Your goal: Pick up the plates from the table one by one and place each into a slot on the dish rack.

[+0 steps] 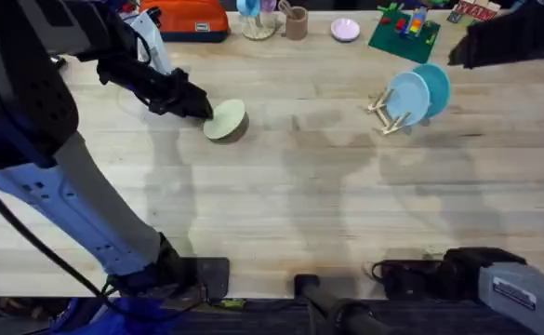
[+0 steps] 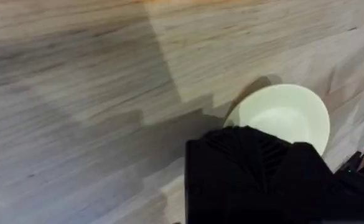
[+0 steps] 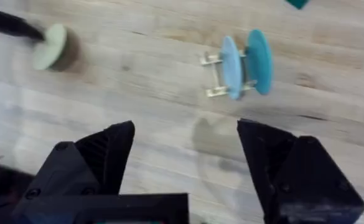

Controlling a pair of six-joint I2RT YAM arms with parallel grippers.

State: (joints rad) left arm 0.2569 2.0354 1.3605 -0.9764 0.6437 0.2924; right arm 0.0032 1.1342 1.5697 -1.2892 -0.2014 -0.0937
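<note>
Large light wood table [image 1: 327,195] of long pale planks, spanning the overhead view. Left arm reaching from seven o'clock up toward ten o'clock, its black left gripper [image 1: 200,107] pinched on the rim of a small round pale yellow-green plate [image 1: 225,120], tilted up off the wood, a little left of centre at about eleven o'clock. In the left wrist view, same plate [image 2: 285,117] just past the black gripper body, shadow falling across the planks behind it. Right arm base low at five o'clock; black right gripper [image 3: 185,149] spread wide, nothing between its fingers [image 3: 110,152], hovering over bare wood. Small light-wood dish rack [image 1: 390,113] of thin upright pegs at two o'clock, well apart from the yellow-green plate. Two plates standing on edge in its slots, side by side: a light blue plate [image 1: 407,98] nearer the centre, a teal plate [image 1: 435,86] just behind it toward the right edge. At twelve o'clock along the far edge, an orange case [image 1: 192,20], a brown cup [image 1: 296,22], a small pale pink dish [image 1: 345,30], and a green board [image 1: 404,33] of coloured blocks.
</note>
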